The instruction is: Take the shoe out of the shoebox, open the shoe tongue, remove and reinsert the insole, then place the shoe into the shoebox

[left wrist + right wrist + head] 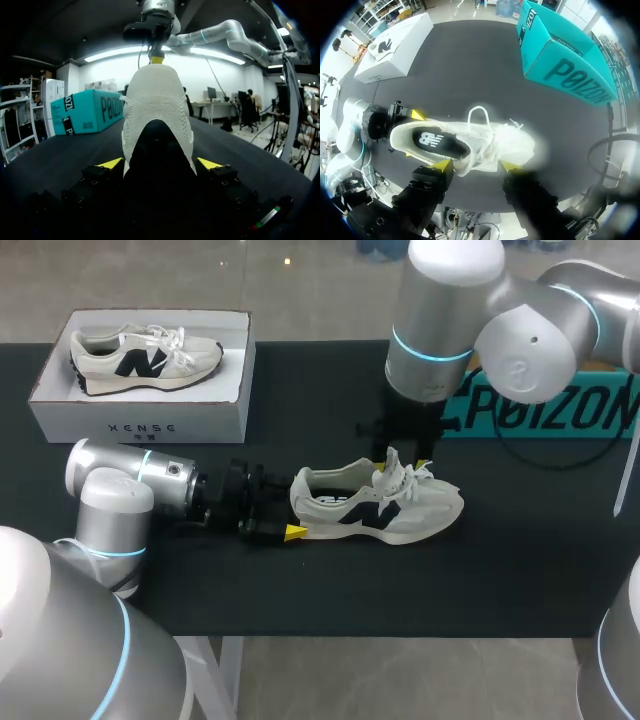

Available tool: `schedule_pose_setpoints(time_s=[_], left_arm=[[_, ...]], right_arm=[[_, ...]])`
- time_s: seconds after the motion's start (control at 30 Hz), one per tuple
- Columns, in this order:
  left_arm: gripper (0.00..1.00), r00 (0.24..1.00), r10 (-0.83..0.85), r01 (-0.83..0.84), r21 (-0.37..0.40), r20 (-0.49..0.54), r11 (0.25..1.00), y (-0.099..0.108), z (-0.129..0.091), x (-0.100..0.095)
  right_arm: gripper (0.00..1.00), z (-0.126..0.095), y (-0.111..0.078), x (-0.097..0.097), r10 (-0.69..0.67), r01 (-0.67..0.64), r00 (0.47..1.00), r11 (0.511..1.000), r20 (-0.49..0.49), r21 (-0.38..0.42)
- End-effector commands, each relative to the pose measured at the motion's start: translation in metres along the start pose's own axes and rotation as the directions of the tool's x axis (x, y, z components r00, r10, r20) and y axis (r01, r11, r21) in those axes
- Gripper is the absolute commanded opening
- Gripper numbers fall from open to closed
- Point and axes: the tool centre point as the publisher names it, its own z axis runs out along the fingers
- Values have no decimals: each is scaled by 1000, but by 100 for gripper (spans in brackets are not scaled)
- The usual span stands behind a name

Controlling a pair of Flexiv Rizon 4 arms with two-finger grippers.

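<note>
Robotics lab, left arm (115, 505), right arm (440, 330), black table (320, 590)

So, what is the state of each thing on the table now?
shoebox, open, no lid on.
boxed shoe, lying inside the shoebox.
table shoe, upright, insole in place.
left gripper, shut on the table shoe's heel.
right gripper, above the table shoe, grip unclear.
teal box, open.
</note>
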Motion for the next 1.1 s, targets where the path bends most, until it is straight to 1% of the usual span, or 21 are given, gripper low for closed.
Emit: schedule_pose_setpoints(time_s=[0.03, 0.1, 0.17, 0.27, 0.3, 0.37, 0.47, 0.5, 0.57, 0.6, 0.67, 0.7, 0.73, 0.77, 0.8, 0.93, 1.1], left_arm=[[0, 1000, 0, 0, -1, 2, 1000, 3, 2, 1], [0, 1000, 0, 0, -1, 2, 1000, 3, 2, 1], [0, 1000, 0, 0, -1, 2, 1000, 3, 2, 1], [0, 1000, 0, 0, -1, 2, 1000, 3, 2, 1], [0, 1000, 0, 0, -1, 2, 1000, 3, 2, 1], [0, 1000, 0, 0, -1, 2, 1000, 3, 2, 1], [0, 1000, 0, 0, -1, 2, 1000, 3, 2, 1], [0, 1000, 0, 0, -1, 2, 1000, 3, 2, 1], [0, 1000, 0, 0, -1, 2, 1000, 3, 2, 1], [0, 1000, 0, 0, -1, 2, 1000, 3, 2, 1], [0, 1000, 0, 0, -1, 2, 1000, 3, 2, 1], [0, 1000, 0, 0, -1, 2, 1000, 3, 2, 1], [0, 1000, 0, 0, -1, 2, 1000, 3, 2, 1], [0, 1000, 0, 0, -1, 2, 1000, 3, 2, 1], [0, 1000, 0, 0, -1, 2, 1000, 3, 2, 1], [0, 1000, 0, 0, -1, 2, 1000, 3, 2, 1], [0, 1000, 0, 0, -1, 2, 1000, 3, 2, 1]], right_arm=[[60, -1, 8, 13, -8, 8, 1000, 1000, 20, 8], [60, -1, 9, 13, -13, 13, 1000, 1000, 20, 9], [65, -2, 11, 14, -18, 18, 1000, 1000, 22, 12], [70, -3, 13, 18, -24, 24, 999, 1000, 25, 14], [69, -3, 14, 18, -26, 25, 999, 1000, 26, 14], [71, -4, 16, 19, -27, 26, 999, 1000, 28, 14], [76, 0, 20, 16, -17, 16, 999, 1000, 31, 15], [79, 1, 20, 15, -8, 7, 1000, 1000, 23, 18], [78, 2, 23, 13, -3, 3, 1000, 1000, 20, 19], [76, 2, 24, 12, -1, 1, 1000, 1000, 20, 20], [48, 4, 25, 11, 3, -3, 1000, 1000, 18, 25], [39, 5, 26, 9, 4, -5, 1000, 1000, 17, 27], [27, 6, 26, 8, 6, -7, 1000, 1000, 14, 29], [11, 7, 25, 6, 9, -10, 1000, 999, 11, 32], [0, 8, 24, 5, 11, -11, 1000, 999, 6, 35], [0, 10, 20, -2, 20, -20, 1000, 999, -1, 41], [0, 6, 19, -14, 43, -43, 999, 998, -11, 37]])
